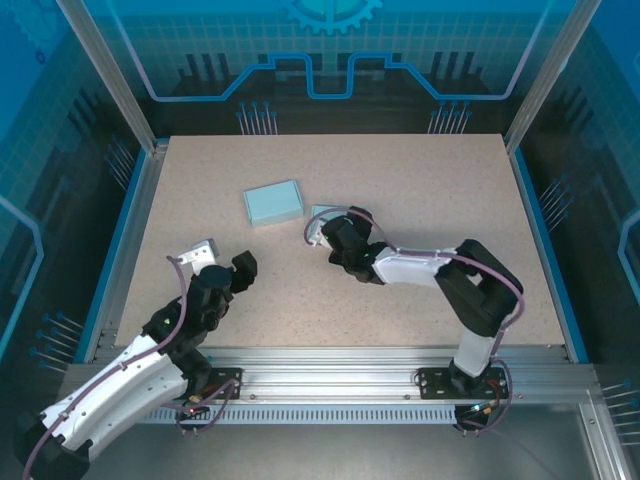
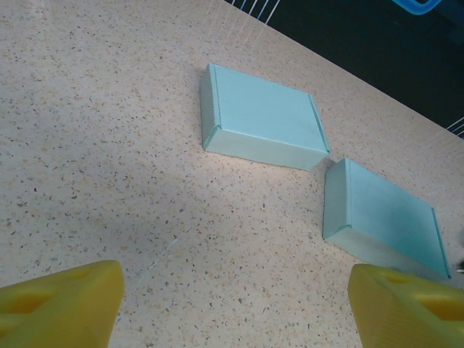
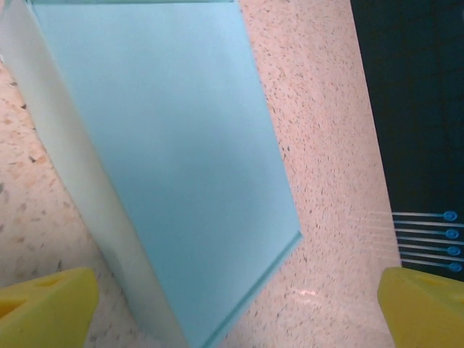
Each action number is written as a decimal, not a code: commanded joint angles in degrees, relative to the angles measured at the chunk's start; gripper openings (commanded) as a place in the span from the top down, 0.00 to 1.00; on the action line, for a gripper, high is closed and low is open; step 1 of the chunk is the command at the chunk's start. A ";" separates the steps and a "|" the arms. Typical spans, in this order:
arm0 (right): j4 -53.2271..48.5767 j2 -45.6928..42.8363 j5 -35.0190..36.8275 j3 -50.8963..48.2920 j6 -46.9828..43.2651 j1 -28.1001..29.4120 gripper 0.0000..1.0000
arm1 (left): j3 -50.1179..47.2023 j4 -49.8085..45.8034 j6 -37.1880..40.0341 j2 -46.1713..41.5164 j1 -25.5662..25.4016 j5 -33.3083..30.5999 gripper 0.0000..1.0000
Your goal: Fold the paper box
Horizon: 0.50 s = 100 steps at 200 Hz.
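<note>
Two light blue folded paper boxes lie on the speckled table. The larger-looking closed one [image 1: 273,203] [image 2: 264,119] sits left of centre. The second box [image 1: 320,213] [image 2: 384,217] [image 3: 167,145] lies just to its right. My right gripper [image 1: 326,231] [image 3: 235,312] is right at this second box, open wide, its yellow fingertips [image 3: 43,304] apart from the box's sides. My left gripper [image 1: 228,263] [image 2: 235,312] hovers open over bare table, well short of both boxes, with nothing between its fingers [image 2: 65,304].
The table [image 1: 420,190] is bounded by aluminium rails and blue-lit walls. Bare surface lies to the right of the boxes and in front of them. The dark gap past the far table edge [image 3: 413,109] is well away from the second box.
</note>
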 commanded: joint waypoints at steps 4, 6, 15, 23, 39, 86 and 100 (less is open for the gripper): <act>-5.58 -8.81 -6.18 -2.56 13.96 -0.09 0.00 | 1.86 1.29 1.73 -0.04 0.48 -1.20 0.15; -5.79 -9.54 -6.62 -2.86 14.91 -0.24 0.00 | 1.88 1.32 1.76 0.01 0.42 -1.26 0.15; -6.80 -12.00 -8.78 -3.81 18.98 -1.15 0.00 | 1.83 1.50 1.94 0.25 0.48 -1.19 0.13; -8.39 -13.60 -10.39 -4.40 22.18 -2.26 0.00 | 1.91 1.68 1.99 0.54 0.48 -1.17 0.10; -10.27 -15.43 -11.90 -5.89 26.81 -3.68 0.00 | 2.49 1.73 2.47 1.91 0.57 -0.87 0.01; -16.02 -13.89 -10.82 -5.65 34.47 -4.77 0.00 | 4.28 3.10 3.09 8.17 0.86 0.04 0.01; -22.50 -11.38 -11.50 -1.97 38.86 -6.55 0.00 | 4.65 3.97 3.00 9.77 1.05 0.80 0.01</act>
